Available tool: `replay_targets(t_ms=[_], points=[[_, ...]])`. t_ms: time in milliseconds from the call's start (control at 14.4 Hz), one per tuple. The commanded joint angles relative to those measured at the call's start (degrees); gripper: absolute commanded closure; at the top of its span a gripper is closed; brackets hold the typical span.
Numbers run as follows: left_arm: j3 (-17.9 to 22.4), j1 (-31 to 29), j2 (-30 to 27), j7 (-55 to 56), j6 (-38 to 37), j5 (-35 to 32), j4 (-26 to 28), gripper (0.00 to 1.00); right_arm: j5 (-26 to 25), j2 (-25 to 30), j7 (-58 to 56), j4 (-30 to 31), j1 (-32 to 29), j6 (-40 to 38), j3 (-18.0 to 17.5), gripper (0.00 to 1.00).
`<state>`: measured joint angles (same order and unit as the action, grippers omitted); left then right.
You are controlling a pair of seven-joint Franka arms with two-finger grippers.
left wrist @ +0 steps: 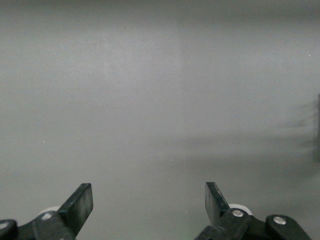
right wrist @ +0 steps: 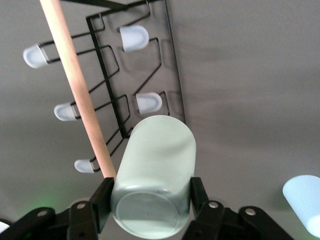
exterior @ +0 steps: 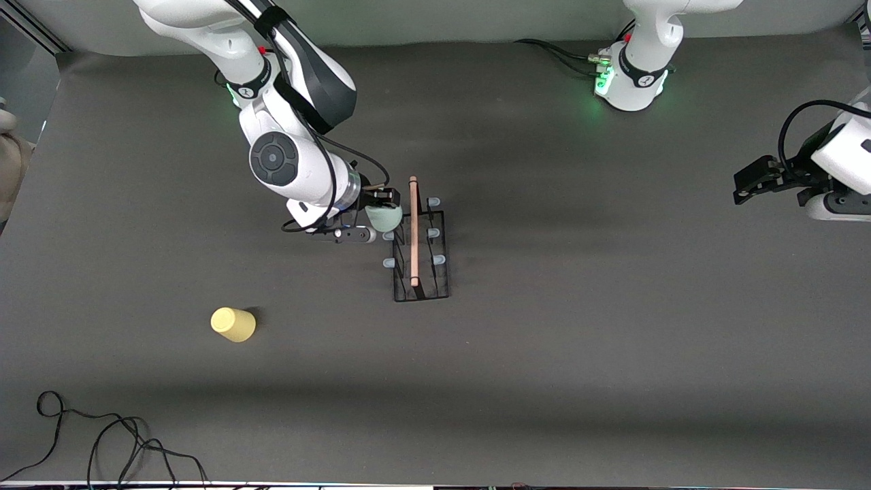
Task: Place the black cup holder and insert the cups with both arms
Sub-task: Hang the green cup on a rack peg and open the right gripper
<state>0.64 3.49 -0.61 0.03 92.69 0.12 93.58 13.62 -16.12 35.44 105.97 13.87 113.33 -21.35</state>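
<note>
The right gripper clamps its fingers on a smooth pale green cup over the wire rack. The left gripper waits over the bench, fingers apart.

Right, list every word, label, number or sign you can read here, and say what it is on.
None can be read.
The right arm and the left arm each carry a small black mark on a joint band, too small to read.
The pale green cup, black cup holder and yellow cup are plain.

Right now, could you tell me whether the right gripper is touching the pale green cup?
Touching: the right wrist view shows the right gripper clamped on the pale green cup, one finger on each side.
</note>
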Motion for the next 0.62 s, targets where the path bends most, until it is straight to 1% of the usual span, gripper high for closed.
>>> replay_targets(t_ms=[0, 69, 139, 208, 277, 346, 416, 554], points=[[-0.3, -0.3, 0.3, -0.9, -1.4, -0.8, -1.5, 0.0, -0.5, 1.3, 0.6, 0.9, 1.7, -1.4, 0.2, 0.63], [-0.3, -0.3, 0.3, -0.9, -1.5, -0.9, -1.5, 0.0, -0.5, 1.3, 0.7, 1.2, 1.9, -1.1, 0.2, 0.62], [-0.3, -0.3, 0.3, -0.9, -1.6, -1.0, -1.4, 0.0, -0.5, 1.2, 0.7, 1.2, 1.9, -0.7, 0.2, 0.58], [-0.3, -0.3, 0.4, -0.9, -2.0, -1.1, -1.5, 0.0, -0.4, 1.0, 0.8, 1.2, 1.8, -0.2, 0.3, 0.42], [-0.3, -0.3, 0.4, -0.9, -2.0, -1.1, -1.5, 0.0, -0.4, 0.9, 0.9, 1.2, 1.8, 0.2, 0.3, 0.22], [-0.3, -0.4, 0.4, -0.9, -2.0, -1.1, -1.5, 0.0, -0.4, 0.9, 0.9, 1.1, 1.6, 0.2, 0.4, 0.07], [-0.3, -0.4, 0.4, -0.9, -2.0, -1.1, -1.5, 0.0, -0.4, 1.3, 0.5, 1.1, 1.3, 0.0, 0.7, 0.02], [-0.3, -0.3, 0.3, -0.9, -2.2, -1.2, -1.5, 0.0, -0.4, 3.0, 0.2, 1.3, 0.5, -0.7, 1.4, 0.01]])
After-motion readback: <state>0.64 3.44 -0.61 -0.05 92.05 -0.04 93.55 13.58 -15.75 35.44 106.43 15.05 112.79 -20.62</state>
